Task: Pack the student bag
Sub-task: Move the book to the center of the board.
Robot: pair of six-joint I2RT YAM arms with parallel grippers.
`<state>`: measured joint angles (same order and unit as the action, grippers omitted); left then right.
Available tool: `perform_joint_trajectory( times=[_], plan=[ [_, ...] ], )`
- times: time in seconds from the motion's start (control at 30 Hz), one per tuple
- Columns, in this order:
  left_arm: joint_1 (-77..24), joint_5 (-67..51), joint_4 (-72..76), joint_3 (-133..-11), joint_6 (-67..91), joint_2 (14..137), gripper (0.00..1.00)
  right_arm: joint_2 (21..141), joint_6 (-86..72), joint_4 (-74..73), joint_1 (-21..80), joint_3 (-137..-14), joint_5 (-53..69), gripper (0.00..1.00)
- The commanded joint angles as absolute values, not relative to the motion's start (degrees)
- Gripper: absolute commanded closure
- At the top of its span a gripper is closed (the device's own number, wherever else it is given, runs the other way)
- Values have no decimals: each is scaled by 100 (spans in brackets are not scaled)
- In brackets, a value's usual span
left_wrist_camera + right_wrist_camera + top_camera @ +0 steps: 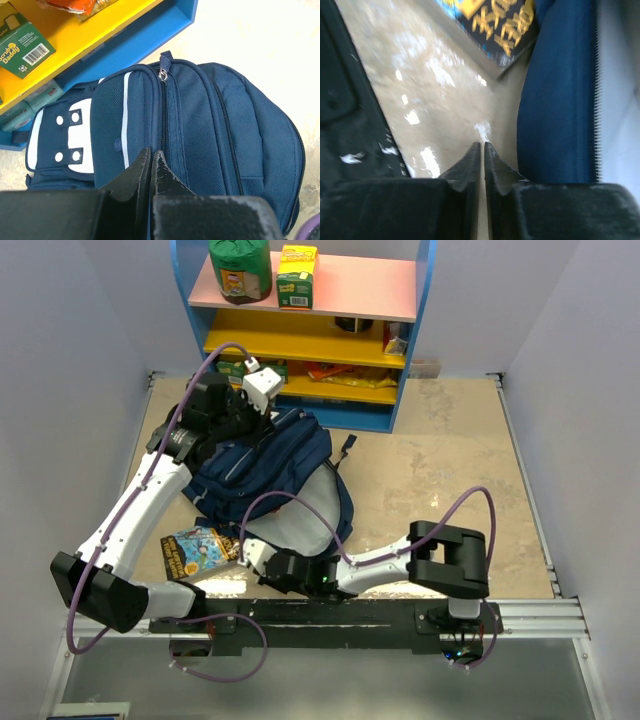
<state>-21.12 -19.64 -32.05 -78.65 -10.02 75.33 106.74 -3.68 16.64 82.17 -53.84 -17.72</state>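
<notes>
The student bag [275, 475] is a navy backpack with white patches, lying on the table in front of the shelf. The student bag [200, 135] has its main compartment open, with a pull [162, 75] at its top. My left gripper [250, 425] hovers over the bag's top end; in its own view the left gripper [151, 152] is shut and empty. A colourful book [200, 548] lies left of the bag's near end. My right gripper [246, 552] is low beside it; in the right wrist view it [482, 146] is shut and empty between the book [495, 25] and the bag [555, 100].
A blue shelf unit [310, 410] with pink and yellow boards stands at the back, holding a green canister [240, 270], a yellow-green box [297, 275] and snack packs. A green box [22, 47] sits on its yellow board. White walls close in both sides.
</notes>
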Motion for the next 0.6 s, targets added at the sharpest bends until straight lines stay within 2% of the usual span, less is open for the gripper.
perform_joint_trajectory(
  times=[0.0, 0.03, 0.1, 0.2, 0.3, 0.57],
  plan=[
    [-2065, -1986, -2268, -8498, -941, 7559, 100, 10099, -870, 2082, 8227, -5755, -2013, 78],
    [-2074, -2065, -2198, -8543, -906, 7550, 100, 10099, -731, 2144, 8192, -5879, -1865, 69],
    [-2065, -2083, -2075, -8569, -923, 7506, 100, 10282, -633, 2364, 8043, -6342, -1715, 66],
    [-2065, -2048, -1960, -8622, -1028, 7576, 100, 11028, -589, 2145, 7692, -7404, -1205, 68],
    [-2074, -1943, -2205, -8833, -1186, 7804, 100, 11986, -615, 1820, 7296, -8470, -660, 74],
    [-2065, -1890, -2083, -8534, -1327, 7655, 100, 13736, -378, 996, 6952, -10885, -9, 73]
  ],
)
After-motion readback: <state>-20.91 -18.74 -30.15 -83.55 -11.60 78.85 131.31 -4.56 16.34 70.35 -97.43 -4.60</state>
